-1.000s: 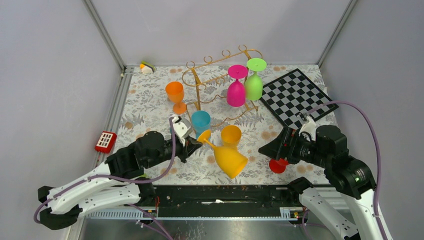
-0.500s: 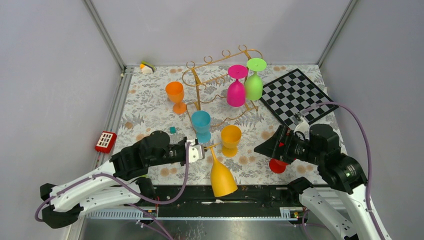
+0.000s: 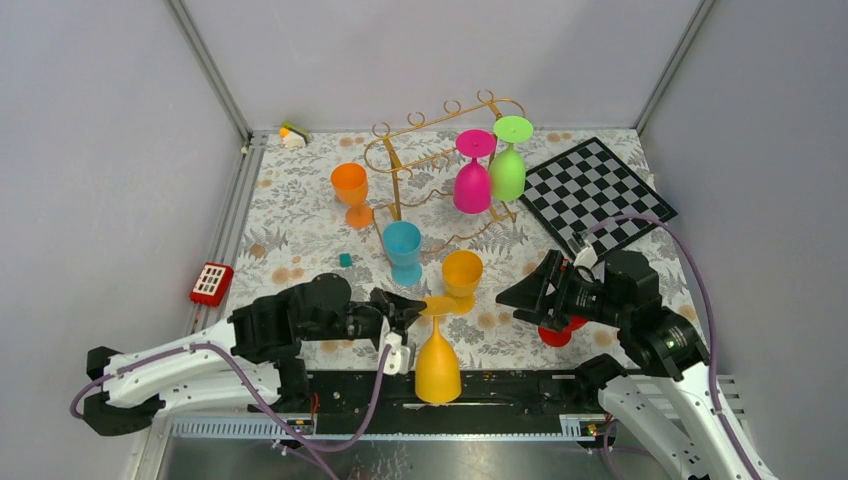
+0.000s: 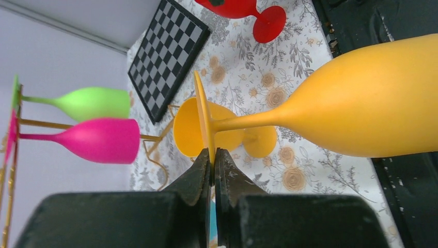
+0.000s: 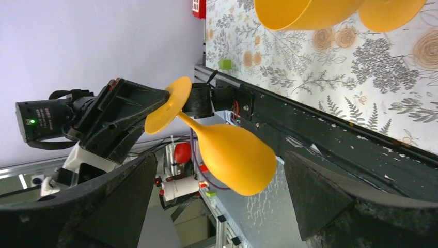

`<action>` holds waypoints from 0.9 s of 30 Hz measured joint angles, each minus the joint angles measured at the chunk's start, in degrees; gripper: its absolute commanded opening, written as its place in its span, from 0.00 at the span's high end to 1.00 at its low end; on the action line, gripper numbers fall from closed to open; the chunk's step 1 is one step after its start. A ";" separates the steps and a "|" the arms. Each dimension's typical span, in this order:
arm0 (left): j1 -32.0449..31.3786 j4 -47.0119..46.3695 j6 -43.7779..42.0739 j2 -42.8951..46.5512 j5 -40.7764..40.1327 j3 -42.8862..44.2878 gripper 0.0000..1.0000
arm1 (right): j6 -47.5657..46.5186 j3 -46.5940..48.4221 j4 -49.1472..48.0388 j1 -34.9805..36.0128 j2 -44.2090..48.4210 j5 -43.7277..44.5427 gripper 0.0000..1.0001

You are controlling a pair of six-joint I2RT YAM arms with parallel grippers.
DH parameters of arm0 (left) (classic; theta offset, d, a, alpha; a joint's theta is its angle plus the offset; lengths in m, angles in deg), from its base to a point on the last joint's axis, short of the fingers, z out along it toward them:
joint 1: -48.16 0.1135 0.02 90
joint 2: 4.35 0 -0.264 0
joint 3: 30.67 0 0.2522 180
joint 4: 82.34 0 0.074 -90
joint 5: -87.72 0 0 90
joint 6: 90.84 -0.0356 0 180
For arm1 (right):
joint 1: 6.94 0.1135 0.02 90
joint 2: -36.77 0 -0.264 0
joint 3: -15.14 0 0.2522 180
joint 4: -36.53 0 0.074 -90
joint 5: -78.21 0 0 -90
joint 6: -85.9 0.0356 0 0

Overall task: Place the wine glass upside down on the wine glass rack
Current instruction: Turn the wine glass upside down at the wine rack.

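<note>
A yellow-orange wine glass (image 3: 437,362) hangs upside down, bowl low over the table's near edge. My left gripper (image 3: 410,305) is shut on the rim of its foot disc; in the left wrist view the jaws (image 4: 212,153) pinch the thin disc while the bowl (image 4: 372,103) stretches right. The gold wire wine glass rack (image 3: 420,160) stands at the back centre, well beyond the held glass. A pink glass (image 3: 472,185) and a green glass (image 3: 508,170) hang from it upside down. My right gripper (image 3: 520,290) is open, right of the held glass, facing it (image 5: 232,155).
Upright on the floral mat stand an orange glass (image 3: 350,190), a blue glass (image 3: 403,248) and a second yellow glass (image 3: 462,273). A red glass (image 3: 555,330) lies beneath the right gripper. A checkerboard (image 3: 597,190) sits back right, a red block (image 3: 212,283) left, a teal cube (image 3: 345,259) nearby.
The left gripper has rolled and drawn toward the near edge, swinging the yellow-orange glass from lying tilted over the mat to hanging bowl down. The right gripper has edged left.
</note>
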 measured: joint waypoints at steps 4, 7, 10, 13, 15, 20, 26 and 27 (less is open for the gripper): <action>-4.35 -1.46 -5.95 -0.72 -4.09 0.02 1.00 | 2.58 -2.16 -3.13 0.00 0.20 -2.01 0.01; -8.57 -2.67 -9.81 -1.99 -9.03 0.13 1.00 | 4.98 -4.46 -5.62 0.00 0.44 -3.56 0.04; -12.79 -2.99 -13.16 -3.96 -14.23 0.39 1.00 | 7.50 -6.58 -8.11 0.00 1.29 -4.79 0.07; -16.35 -3.23 -15.52 -6.01 -19.12 0.87 1.00 | 10.25 -8.39 -11.15 0.00 2.03 -5.95 0.09; -18.47 -3.39 -16.85 -7.30 -21.92 1.22 1.00 | 11.91 -9.40 -13.33 0.00 2.16 -6.73 0.10; -22.53 -4.87 -19.04 -9.90 -28.09 1.73 1.00 | 15.39 -11.34 -18.03 0.02 2.12 -9.07 0.17; -25.51 -7.02 -20.20 -11.82 -32.15 2.08 1.00 | 18.40 -12.24 -22.14 0.33 1.92 -10.80 0.28; -25.94 -7.30 -20.48 -12.22 -32.72 2.32 1.00 | 19.12 -12.50 -23.08 0.52 1.84 -10.86 0.30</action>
